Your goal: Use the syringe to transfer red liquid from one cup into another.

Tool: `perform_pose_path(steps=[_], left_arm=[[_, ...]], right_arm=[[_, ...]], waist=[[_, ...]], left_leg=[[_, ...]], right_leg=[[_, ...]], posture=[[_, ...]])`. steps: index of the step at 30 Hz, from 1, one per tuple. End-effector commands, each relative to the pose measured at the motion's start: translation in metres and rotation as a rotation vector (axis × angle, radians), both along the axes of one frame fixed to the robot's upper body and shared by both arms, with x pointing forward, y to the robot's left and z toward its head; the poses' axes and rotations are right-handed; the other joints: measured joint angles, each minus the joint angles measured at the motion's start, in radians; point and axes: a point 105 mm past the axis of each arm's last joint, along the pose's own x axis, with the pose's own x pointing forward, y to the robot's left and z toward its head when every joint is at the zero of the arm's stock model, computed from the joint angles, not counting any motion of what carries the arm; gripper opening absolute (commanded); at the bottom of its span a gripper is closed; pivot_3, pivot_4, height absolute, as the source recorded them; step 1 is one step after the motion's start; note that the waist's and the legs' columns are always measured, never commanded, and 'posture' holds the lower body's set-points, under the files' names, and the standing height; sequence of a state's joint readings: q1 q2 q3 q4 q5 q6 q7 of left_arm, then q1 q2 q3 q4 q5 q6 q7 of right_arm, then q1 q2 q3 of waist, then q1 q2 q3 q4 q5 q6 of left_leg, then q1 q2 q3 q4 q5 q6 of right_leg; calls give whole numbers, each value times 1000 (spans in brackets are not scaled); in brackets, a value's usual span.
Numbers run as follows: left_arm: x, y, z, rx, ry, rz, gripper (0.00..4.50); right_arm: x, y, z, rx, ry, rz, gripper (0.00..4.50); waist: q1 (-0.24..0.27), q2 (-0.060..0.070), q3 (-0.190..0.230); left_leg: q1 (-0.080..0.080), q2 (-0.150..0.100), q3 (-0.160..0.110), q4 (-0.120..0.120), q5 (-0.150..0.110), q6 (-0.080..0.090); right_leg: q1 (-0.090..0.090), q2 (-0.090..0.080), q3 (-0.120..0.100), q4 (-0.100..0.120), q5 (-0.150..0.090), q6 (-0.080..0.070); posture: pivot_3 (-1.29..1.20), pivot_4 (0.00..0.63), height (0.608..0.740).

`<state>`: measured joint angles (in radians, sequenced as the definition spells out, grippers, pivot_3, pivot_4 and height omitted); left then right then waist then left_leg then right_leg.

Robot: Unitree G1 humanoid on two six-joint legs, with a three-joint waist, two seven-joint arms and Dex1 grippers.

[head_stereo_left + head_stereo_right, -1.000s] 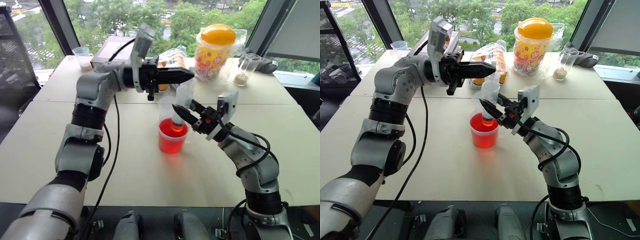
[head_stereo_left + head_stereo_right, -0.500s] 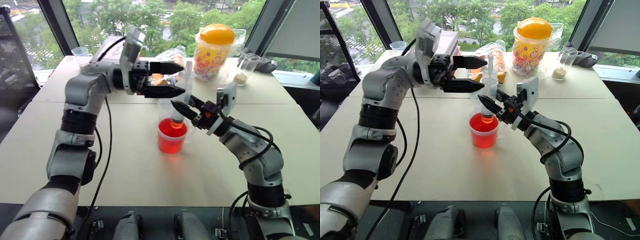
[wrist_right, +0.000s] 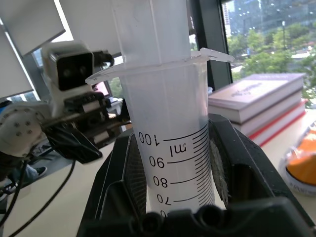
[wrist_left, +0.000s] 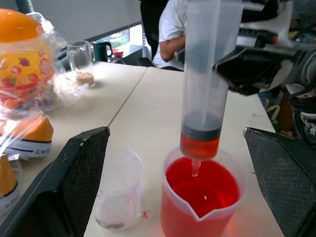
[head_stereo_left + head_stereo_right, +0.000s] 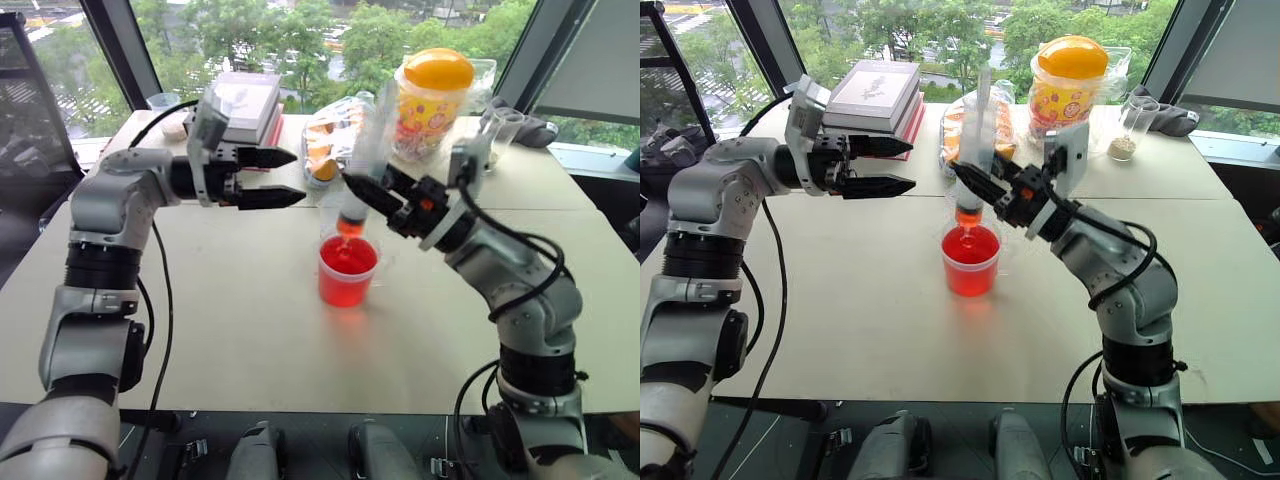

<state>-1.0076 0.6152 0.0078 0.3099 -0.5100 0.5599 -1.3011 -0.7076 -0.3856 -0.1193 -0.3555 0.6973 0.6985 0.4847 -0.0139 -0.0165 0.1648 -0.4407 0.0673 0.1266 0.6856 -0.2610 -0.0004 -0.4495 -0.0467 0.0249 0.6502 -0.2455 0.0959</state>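
My right gripper [image 5: 354,190] is shut on the barrel of the clear syringe [image 4: 205,84] and holds it upright over the wide clear cup [image 5: 347,272] of red liquid [image 4: 202,187]. A band of red liquid fills the bottom of the syringe under its dark seal. The short tip hangs just above the liquid's surface. The smaller colourless cup [image 4: 118,190] stands beside the red one and looks nearly empty. My left gripper [image 5: 298,177] is open, level, a short way to the left of the syringe and holding nothing.
At the back of the table are a stack of books [image 5: 240,100], a bag of snacks [image 5: 330,140], a candy jar with an orange lid [image 5: 432,95], a glass with pale grains [image 5: 490,140] and a small cup [image 5: 170,115]. A person [image 4: 168,29] sits beyond the table.
My left gripper opened, let go at the top of the syringe and drew away to the left. My right gripper lifted the syringe, so its tip rose out of the red liquid.
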Motion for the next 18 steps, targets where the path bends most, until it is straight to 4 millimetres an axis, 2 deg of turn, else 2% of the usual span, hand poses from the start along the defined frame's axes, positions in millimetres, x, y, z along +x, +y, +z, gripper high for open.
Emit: perform_pose_path(steps=[1,3,5,9,13,18], left_arm=[[0,4,17,-30,-74,32,4482],[2,6,17,-31,-80,47,4482],[3,6,16,-32,-90,59,4482],[4,7,22,-58,-109,81,4482],[5,3,28,-79,-130,89,4482],[13,-11,46,-134,-160,91,4482]], right_arm=[[7,-8,22,26,-35,5,1385],[27,-8,29,0,-52,-10,1385],[50,-6,26,-15,-48,-33,1385],[84,-4,-2,-29,-9,-64,1385],[99,-2,-22,-34,14,-77,1385],[101,2,-29,-28,19,-64,1385]], waist=[[0,0,0],[-1,0,0],[-5,0,0],[-6,0,0],[-4,0,0],[-1,0,0]], left_leg=[[0,0,0,0,0,0],[0,0,0,-1,0,0],[0,0,1,0,0,0],[1,0,1,-2,0,0],[-1,0,1,-2,0,0],[-2,0,1,-1,2,-3]], right_leg=[[0,0,0,0,0,0],[0,0,0,0,0,0],[0,0,0,0,0,0],[0,0,0,0,0,0],[-2,0,0,-1,0,0],[-2,0,0,-1,0,0]], posture=[[0,150,740],[0,150,740],[0,150,740],[0,150,740],[0,150,740],[0,150,740]])
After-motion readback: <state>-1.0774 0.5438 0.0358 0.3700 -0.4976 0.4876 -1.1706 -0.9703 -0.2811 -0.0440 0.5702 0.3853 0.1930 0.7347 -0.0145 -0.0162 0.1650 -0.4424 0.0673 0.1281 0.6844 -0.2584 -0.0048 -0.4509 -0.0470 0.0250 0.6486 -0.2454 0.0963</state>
